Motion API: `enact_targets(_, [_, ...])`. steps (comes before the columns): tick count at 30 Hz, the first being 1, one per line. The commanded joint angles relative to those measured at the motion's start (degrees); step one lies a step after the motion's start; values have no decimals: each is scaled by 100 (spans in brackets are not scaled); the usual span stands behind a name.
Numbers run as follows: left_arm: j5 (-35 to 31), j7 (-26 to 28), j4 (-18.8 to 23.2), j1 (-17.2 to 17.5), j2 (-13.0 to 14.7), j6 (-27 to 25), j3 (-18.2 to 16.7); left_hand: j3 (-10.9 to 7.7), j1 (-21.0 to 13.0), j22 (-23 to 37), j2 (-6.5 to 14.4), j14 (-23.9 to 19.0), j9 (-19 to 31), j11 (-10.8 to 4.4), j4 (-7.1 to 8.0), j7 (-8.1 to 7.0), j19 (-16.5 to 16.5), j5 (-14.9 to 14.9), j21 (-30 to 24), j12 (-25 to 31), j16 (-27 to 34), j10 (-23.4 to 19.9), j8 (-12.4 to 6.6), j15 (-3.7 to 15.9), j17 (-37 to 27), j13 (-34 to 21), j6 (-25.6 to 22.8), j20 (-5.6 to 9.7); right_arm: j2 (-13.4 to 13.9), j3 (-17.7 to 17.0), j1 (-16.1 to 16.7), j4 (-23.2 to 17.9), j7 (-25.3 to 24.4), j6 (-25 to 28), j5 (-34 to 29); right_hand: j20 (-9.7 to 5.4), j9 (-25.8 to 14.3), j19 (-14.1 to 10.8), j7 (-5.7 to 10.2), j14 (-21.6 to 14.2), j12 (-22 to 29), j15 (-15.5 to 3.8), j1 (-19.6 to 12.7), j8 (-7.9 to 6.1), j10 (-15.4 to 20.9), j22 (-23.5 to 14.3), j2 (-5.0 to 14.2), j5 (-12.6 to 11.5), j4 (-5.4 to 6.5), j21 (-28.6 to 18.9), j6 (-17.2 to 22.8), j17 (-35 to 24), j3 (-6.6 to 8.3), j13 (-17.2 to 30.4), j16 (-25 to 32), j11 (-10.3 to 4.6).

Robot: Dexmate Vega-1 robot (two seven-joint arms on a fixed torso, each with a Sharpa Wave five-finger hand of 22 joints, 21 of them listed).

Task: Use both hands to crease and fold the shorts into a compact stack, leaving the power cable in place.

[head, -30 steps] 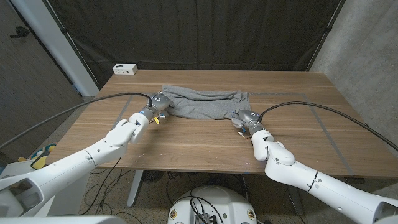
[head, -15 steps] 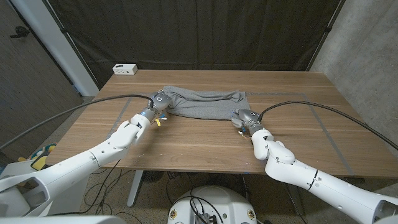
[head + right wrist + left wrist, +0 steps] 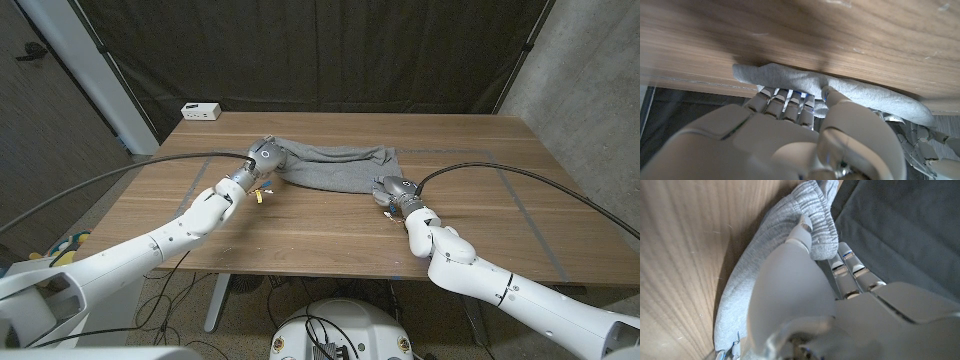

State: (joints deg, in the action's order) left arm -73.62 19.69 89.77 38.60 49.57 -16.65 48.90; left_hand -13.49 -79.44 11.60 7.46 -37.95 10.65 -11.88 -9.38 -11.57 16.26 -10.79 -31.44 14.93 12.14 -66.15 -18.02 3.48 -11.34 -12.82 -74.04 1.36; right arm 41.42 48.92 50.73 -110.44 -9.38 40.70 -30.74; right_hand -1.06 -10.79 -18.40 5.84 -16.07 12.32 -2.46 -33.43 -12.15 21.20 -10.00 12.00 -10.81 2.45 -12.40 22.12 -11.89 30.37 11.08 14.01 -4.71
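Note:
Grey shorts (image 3: pixel 338 166) lie bunched across the far middle of the wooden table (image 3: pixel 300 225). My left hand (image 3: pixel 263 158) grips their left end and holds it raised off the wood. In the left wrist view the fingers (image 3: pixel 801 232) curl round a thick fold of the grey fabric (image 3: pixel 765 245). My right hand (image 3: pixel 394 189) is at the shorts' near right corner. The right wrist view has that hand (image 3: pixel 800 135) pinching the cloth's edge (image 3: pixel 860 92) between thumb and fingers against the table.
A white power box (image 3: pixel 201 111) stands at the table's far left corner, apart from the shorts. Small tags (image 3: pixel 258 194) dangle under my left hand. Thick black cables (image 3: pixel 150 165) run from both arms over the table. A dark curtain hangs behind.
My left hand has moved back and to the right with the shorts' left end, lifting it over the rest of the cloth. The right hand has stayed put.

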Motion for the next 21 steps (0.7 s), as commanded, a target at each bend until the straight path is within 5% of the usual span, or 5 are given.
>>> enact_targets(1, [-879,14,109,-634,149,471,285,40,-15,19,-55,-53,12,-17,3,-3,13,25,-57,29,37,-90,-29,1023,-17,-7,-85,39,29,-20,54,-7,5,-77,58,8,-13,-10,7,-37,-17,-615,-75,4,34,-32,7,11,0,-9,38,-13,51,16,36,-25])
enact_targets(21, [-1891,-40,530,-923,423,893,153,159,-31,22,-130,-201,3,-56,47,-7,3,12,-106,-2,102,-237,-72,1011,-56,15,-301,130,76,-86,128,7,-41,-232,126,9,-15,11,15,-14,-33,-627,-72,24,34,-33,-8,22,25,2,43,-26,65,18,36,-34])
